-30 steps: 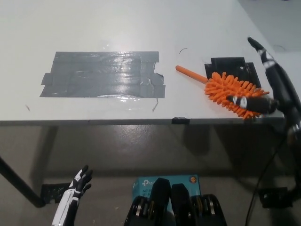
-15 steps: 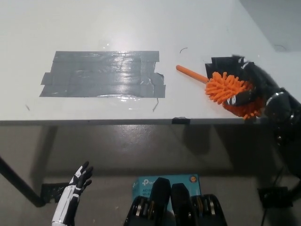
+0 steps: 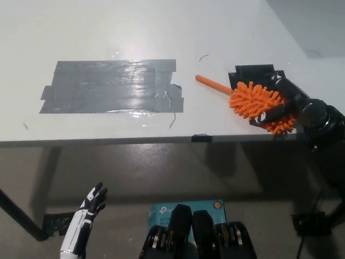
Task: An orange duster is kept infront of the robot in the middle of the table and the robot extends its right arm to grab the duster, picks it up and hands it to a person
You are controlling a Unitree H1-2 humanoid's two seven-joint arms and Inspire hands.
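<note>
The orange duster (image 3: 254, 101) lies on the white table (image 3: 135, 32) near its front right edge, its thin orange handle (image 3: 211, 84) pointing up and left. My black right hand (image 3: 280, 105) is open around the bristly head from the right, fingers not yet closed on it. The duster still rests on the table. My white left hand (image 3: 92, 200) hangs low at the lower left, below the table edge, fingers spread and holding nothing.
A large patch of grey tape (image 3: 110, 86) covers the table's middle left. A black tape patch (image 3: 253, 72) lies behind the duster head. A teal box (image 3: 186, 209) sits on the floor under the table.
My right hand has come down from an outstretched pose beside the duster and is now open around its head. The whole picture has shifted slightly left, so the camera moved. The left hand stays put.
</note>
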